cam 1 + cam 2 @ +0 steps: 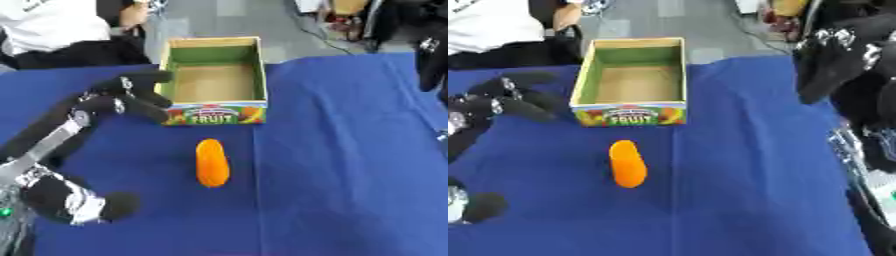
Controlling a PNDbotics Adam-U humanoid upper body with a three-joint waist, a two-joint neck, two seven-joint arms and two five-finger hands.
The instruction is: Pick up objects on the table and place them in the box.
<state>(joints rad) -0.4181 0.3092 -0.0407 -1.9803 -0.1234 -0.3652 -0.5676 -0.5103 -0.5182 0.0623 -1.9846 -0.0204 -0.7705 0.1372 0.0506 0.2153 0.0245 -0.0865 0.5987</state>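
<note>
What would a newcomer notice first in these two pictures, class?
The bright orange cup stands alone on the blue tablecloth, just in front of the empty fruit box. The robot's black left hand hovers open left of the box; its right hand hangs at the upper right.

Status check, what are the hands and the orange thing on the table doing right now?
Left robot hand open beside the open cardboard fruit box, holding nothing. Right robot hand raised at far right, fingers unclear. Elongated orange object standing on blue tablecloth, nothing blocking it.

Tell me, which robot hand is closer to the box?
The left robot hand. It hovers beside the box, above the blue table, while the right robot hand hangs farther off.
</note>
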